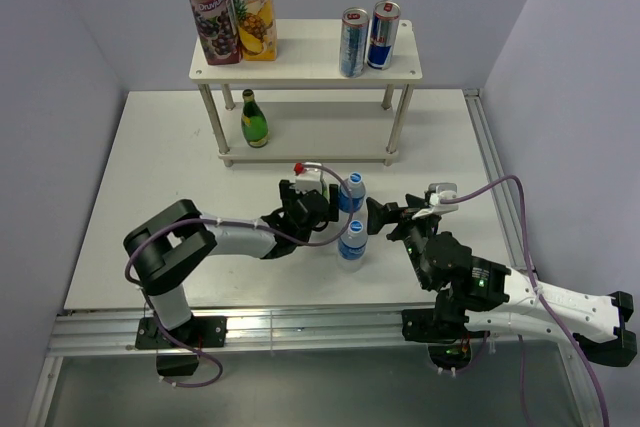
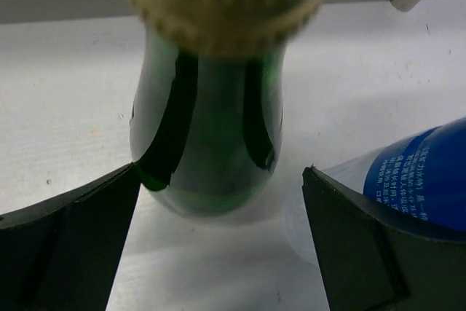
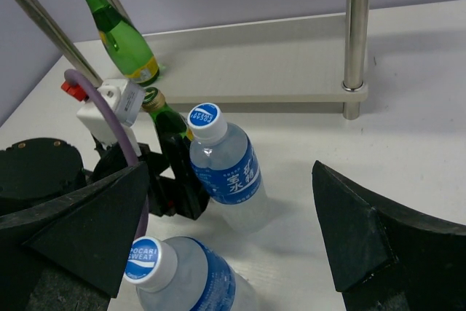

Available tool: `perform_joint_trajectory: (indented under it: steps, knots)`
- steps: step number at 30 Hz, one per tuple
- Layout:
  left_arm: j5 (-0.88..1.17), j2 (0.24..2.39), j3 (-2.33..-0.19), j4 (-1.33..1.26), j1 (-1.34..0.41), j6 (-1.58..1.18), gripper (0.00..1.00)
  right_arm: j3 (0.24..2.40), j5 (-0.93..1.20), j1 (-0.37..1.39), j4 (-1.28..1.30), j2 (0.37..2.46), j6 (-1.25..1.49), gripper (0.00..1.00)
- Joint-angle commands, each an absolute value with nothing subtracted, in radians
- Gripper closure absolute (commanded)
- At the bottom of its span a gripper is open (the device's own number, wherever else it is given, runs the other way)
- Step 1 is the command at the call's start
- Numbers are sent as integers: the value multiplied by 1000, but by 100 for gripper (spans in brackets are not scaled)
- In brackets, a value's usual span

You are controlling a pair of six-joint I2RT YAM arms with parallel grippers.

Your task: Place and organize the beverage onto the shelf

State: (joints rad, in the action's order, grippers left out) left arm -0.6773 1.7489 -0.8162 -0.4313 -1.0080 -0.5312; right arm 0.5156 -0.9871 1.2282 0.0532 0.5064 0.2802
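- Shelf (image 1: 300, 65), a small white two-tier rack on thin metal posts, stands at the far middle of the white table (image 1: 450, 147).
- Its top board carries a purple juice carton (image 1: 212, 9) and a yellow juice carton (image 1: 252, 7) on the left, and a silver-blue can (image 1: 353, 42) and a blue-red can (image 1: 383, 35) on the right.
- On the left of the lower board stands a green glass bottle with a gold cap (image 1: 254, 119).
- Near the shelf, the left fingers (image 2: 73, 238) are spread wide either side of a second green glass bottle (image 2: 207, 129), not clamped on it.
- Just to the right stand two clear plastic water bottles with blue labels, the far water bottle (image 1: 351, 193) and the near water bottle (image 1: 351, 243).
- Facing these from the right, the right fingers (image 3: 371, 238) are released and hold nothing.
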Motion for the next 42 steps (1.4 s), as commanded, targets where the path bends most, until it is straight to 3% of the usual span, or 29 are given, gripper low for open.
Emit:
perform_joint_trajectory:
  steps: [1,3,6,7,9,10,12,13,16,42]
  knots:
    - [-650,1775,-880,-503,-983,-492,1,514,-1011,1235,34,508,290,0]
    - [-641,1787,-893,-509,-968,-486,1,514,-1011,1233,32,506,287,0]
    - [-637,1812,-919,-514,-940,-472,8,512,-1009,1235,32,506,287,0]
    - [-634,1824,-929,-514,-936,-468,25,512,-1011,1233,31,505,287,0]
    - [-623,1833,-942,-506,-916,-468,38,512,-1011,1235,26,506,282,0]
    - [-624,1839,-948,-506,-911,-465,58,511,-1012,1235,25,508,281,0]
    - [-633,1839,-954,-499,-905,-463,73,511,-1012,1235,25,509,281,0]
    - [-644,1838,-956,-497,-905,-459,85,512,-1014,1233,23,512,281,0]
    - [-660,1824,-965,-492,-904,-431,100,512,-1011,1235,17,514,279,0]
    - [-560,1723,-1192,-448,-697,-267,100,515,-1003,1235,3,540,265,0]
